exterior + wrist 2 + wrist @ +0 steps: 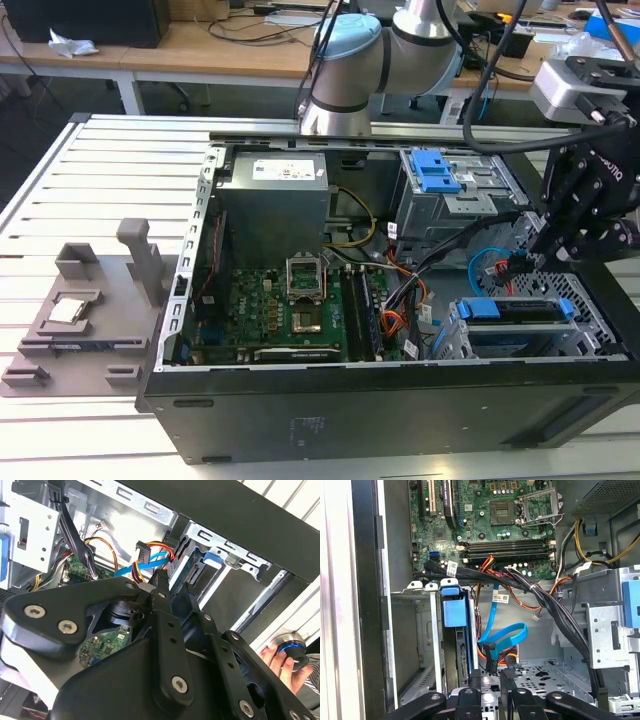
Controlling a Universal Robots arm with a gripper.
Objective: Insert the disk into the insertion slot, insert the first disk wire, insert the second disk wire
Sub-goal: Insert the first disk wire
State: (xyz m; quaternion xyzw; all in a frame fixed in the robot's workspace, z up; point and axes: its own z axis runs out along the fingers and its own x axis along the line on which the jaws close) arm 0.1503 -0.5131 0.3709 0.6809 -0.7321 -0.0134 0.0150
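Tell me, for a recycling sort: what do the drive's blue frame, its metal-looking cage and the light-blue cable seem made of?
Frame on the disk: likely moulded plastic, uniform blue, dull sheen. Insertion slot: seemingly bare sheet metal, silver, with folded tabs. Second disk wire: probably plastic-sheathed flat cable, smooth, bending into a loop.

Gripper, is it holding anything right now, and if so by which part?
Cannot be told. The gripper sits at the dark plug of the second disk wire, the light-blue cable, but a hold isn't visible.
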